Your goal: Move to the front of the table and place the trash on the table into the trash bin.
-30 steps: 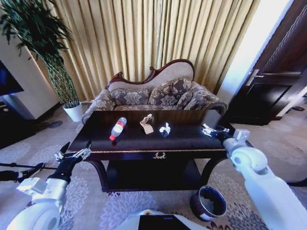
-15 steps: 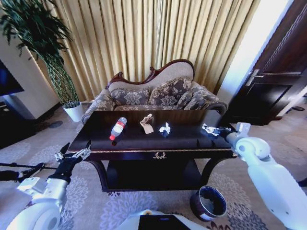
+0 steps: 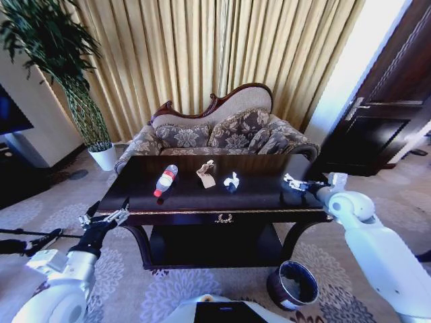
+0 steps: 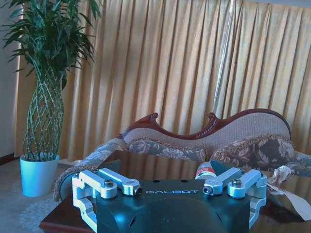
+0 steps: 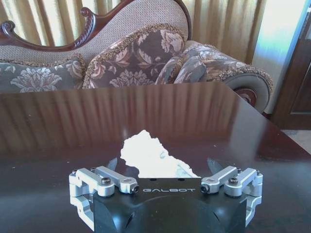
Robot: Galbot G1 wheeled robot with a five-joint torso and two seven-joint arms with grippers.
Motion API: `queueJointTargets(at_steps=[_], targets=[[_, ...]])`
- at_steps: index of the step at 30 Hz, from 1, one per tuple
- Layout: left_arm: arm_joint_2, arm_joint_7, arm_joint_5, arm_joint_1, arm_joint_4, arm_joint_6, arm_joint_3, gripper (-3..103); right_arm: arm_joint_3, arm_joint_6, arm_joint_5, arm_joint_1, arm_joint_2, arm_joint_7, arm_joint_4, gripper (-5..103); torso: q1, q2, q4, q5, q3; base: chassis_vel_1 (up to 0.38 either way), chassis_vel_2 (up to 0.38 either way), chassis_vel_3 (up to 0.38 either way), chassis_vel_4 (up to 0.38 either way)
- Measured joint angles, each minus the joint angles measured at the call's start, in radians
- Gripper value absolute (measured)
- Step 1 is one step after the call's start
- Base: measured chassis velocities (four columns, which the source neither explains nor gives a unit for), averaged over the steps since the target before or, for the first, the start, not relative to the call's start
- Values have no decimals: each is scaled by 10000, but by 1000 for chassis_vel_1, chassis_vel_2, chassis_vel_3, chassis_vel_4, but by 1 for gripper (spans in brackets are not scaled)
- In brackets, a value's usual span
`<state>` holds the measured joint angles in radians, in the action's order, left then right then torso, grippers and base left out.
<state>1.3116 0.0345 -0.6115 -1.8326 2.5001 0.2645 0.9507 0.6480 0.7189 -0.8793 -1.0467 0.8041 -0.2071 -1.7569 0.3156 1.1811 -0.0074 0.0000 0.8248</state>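
I have the right gripper (image 3: 294, 182) low over the table (image 3: 202, 202) near its right end, jaws spread wide, with a white crumpled wrapper (image 5: 151, 158) lying just ahead of the fingertips and between them. It looks feather-light, soft and springy, so I judge it will crush rather than resist; I would close across its bulky middle, not its thin ragged edge. Beyond it toward the centre lie another white wrapper (image 3: 231, 180), the beige paper (image 3: 206, 174) and the bottle (image 3: 166, 180). The trash bin (image 3: 291, 285) stands on the floor below this arm. My left gripper (image 3: 104, 216) hangs open beside the table's left corner.
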Motion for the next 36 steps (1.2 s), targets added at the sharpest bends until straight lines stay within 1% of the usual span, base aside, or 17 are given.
queueJointTargets(at_steps=[3, 6, 13, 14, 15, 16, 19, 21, 24, 25, 28, 30, 33, 34, 35, 36], targets=[[14, -39, 35, 4, 0, -9, -30, 100, -71, -5, 78, 103, 23, 2, 128, 100, 0, 0, 0, 0, 0, 0, 0, 0, 0], [68, -283, 49, -8, 0, -14, -33, 100, -135, -14, 202, 166, 87, 6, 292, 100, 0, 0, 0, 0, 0, 0, 0, 0, 0], [48, -334, 52, 7, 0, -21, -47, 100, -189, -27, 357, 231, 164, 17, 522, 100, 0, 0, 0, 0, 0, 0, 0, 0, 0], [38, -333, 49, 7, -1, -22, -39, 100, -192, -28, 370, 249, 164, 17, 554, 103, 0, 0, 0, 0, 0, 0, 0, 0, 0], [38, -333, 49, 7, -1, -22, -39, 100, -192, -28, 370, 249, 164, 17, 554, 103, 0, 0, 0, 0, 0, 0, 0, 0, 0], [36, -333, 46, 7, 0, -23, -33, 100, -194, -30, 390, 264, 164, 17, 577, 100, 0, 0, 0, 0, 0, 0, 0, 0, 0], [47, -334, 41, 14, -1, -25, -33, 100, -197, -36, 459, 264, 164, 23, 602, 85, 0, 0, 0, 0, 0, 0, 0, 0, 0], [51, -334, 41, 23, -1, -26, -39, 100, -201, -41, 480, 259, 164, 24, 607, 85, 0, 0, 0, 0, 0, 0, 0, 0, 0], [55, -325, 22, 52, 0, -52, -49, 100, -208, -71, 545, 251, 196, 28, 613, 68, 0, 0, -1, -1, 0, 0, 0, 0, 0], [55, -325, 22, 52, 0, -52, -49, 100, -208, -71, 545, 251, 196, 28, 613, 68, 0, 0, -1, -1, 0, 0, 0, 0, 0], [64, -313, -31, 40, 0, -93, -12, 100, -207, -108, 617, 217, 256, 33, 624, 52, 0, 1, 0, -1, 0, 0, 0, 0, 0], [64, -310, -39, 37, 0, -104, 0, 100, -205, -121, 632, 196, 264, 34, 624, 52, 0, 1, 0, -2, 0, 0, 0, 0, 0], [67, -307, -57, 29, 0, -121, 22, 100, -198, -147, 663, 164, 276, 35, 624, 36, 0, 1, 0, -2, -1, 0, 0, 0, 0], [67, -307, -57, 29, 0, -121, 22, 100, -198, -147, 663, 164, 276, 35, 624, 36, 0, 1, 0, -2, -1, 0, 0, 0, 0], [73, -307, -66, 27, 0, -122, 23, 100, -191, -154, 668, 160, 276, 35, 624, 30, 0, 0, 0, -2, -1, 0, 0, 0, 0], [80, -307, -69, 27, 0, -124, 23, 100, -184, -161, 671, 155, 276, 35, 625, 30, 0, 1, 0, -2, -1, 0, 0, 0, 0]])
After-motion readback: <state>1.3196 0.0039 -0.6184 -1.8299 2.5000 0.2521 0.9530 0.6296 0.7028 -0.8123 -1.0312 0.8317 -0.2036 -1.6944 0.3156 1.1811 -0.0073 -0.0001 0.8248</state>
